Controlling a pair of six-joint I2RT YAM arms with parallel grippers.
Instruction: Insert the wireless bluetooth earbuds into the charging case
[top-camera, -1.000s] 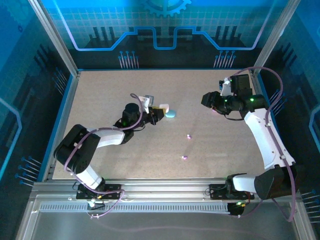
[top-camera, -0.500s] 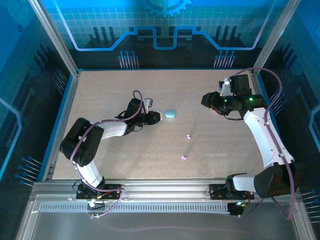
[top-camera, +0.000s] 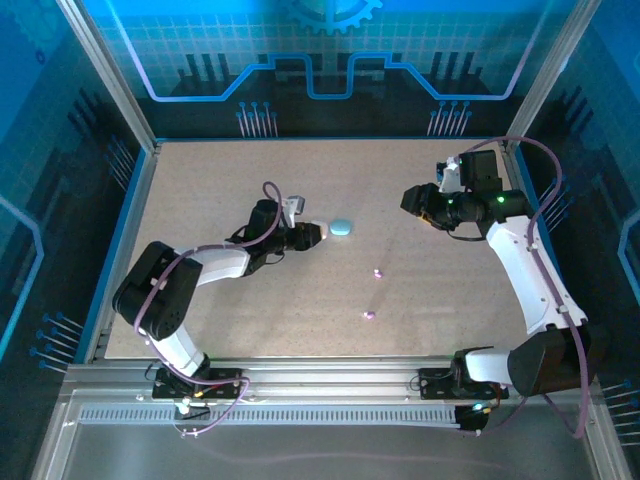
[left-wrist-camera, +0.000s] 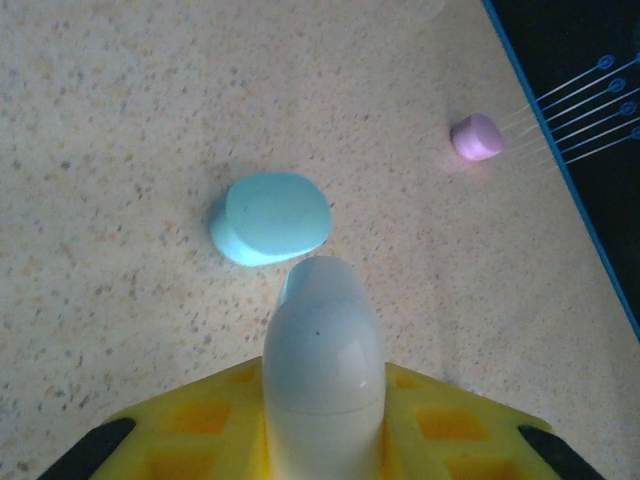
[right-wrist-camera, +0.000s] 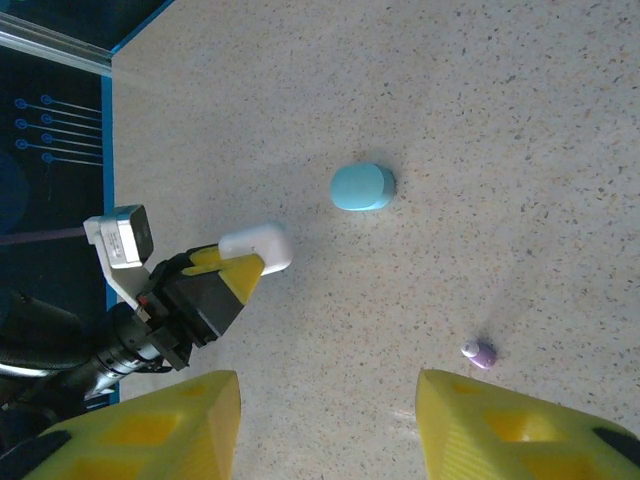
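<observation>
My left gripper (top-camera: 311, 235) is shut on a white charging case (left-wrist-camera: 322, 330), which sticks out forward between the yellow jaws. Just ahead of it a light blue case (left-wrist-camera: 270, 218) lies closed on the table, also seen from above (top-camera: 342, 228). Two tiny purple earbuds lie loose mid-table, one (top-camera: 378, 272) nearer the cases and one (top-camera: 369, 315) closer to the front. My right gripper (right-wrist-camera: 330, 420) hovers at the right with its jaws wide apart and nothing between them; one purple earbud (right-wrist-camera: 480, 353) lies just beyond its right finger.
A small pinkish-purple rounded piece (left-wrist-camera: 476, 137) rests near the blue-edged side of the table (left-wrist-camera: 545, 140), beyond the light blue case. The speckled tabletop (top-camera: 220, 180) is walled by a metal frame and blue panels.
The left arm has re-posed its elbow and wrist, and the white case in its jaws now sits lower, just left of the light blue case. The right arm has not moved.
</observation>
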